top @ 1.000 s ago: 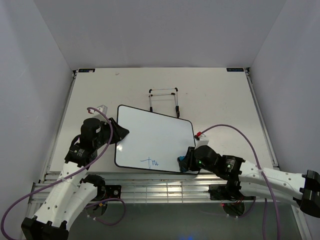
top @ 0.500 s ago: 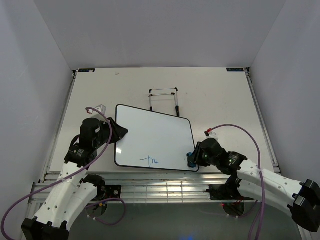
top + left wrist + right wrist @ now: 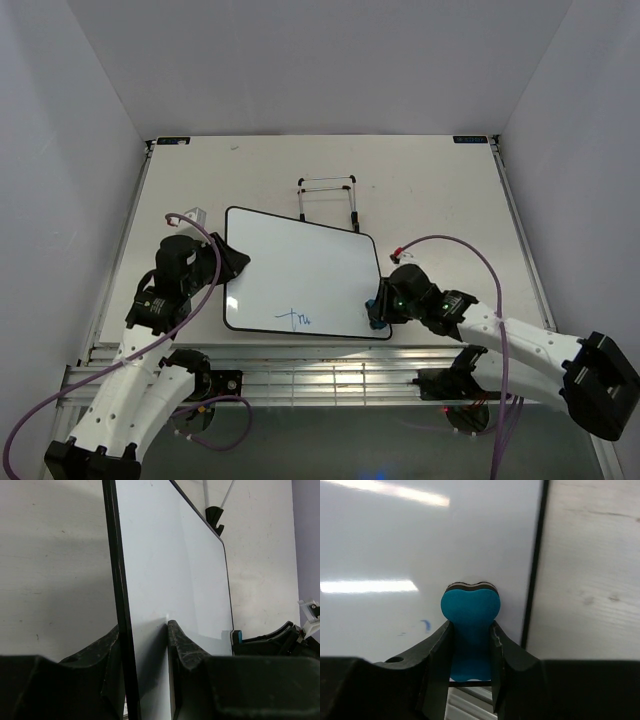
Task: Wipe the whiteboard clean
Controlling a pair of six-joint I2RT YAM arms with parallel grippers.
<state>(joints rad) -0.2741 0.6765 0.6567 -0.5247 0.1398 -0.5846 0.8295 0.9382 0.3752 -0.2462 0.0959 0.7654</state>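
The whiteboard [image 3: 300, 275] is tilted, its left edge raised off the table, glossy white with a thin black rim, with a small blue scrawl [image 3: 299, 319] near its front edge. My left gripper [image 3: 232, 264] is shut on the board's left edge; in the left wrist view the rim [image 3: 117, 585] runs between the fingers. My right gripper [image 3: 376, 312] is shut on a blue bone-shaped eraser [image 3: 469, 630], which rests on the board's front right corner. A faint blue mark [image 3: 425, 625] shows on the board [image 3: 420, 540] just left of the eraser.
A thin silver metal easel stand [image 3: 328, 200] lies just behind the board's far edge. The table's front edge with metal rails [image 3: 320, 362] runs right below the board. Grey walls enclose the table on three sides.
The board has shifted a little left and back with my left gripper. My right gripper with the eraser moved from the front edge out to the right corner, then back slightly onto the board.
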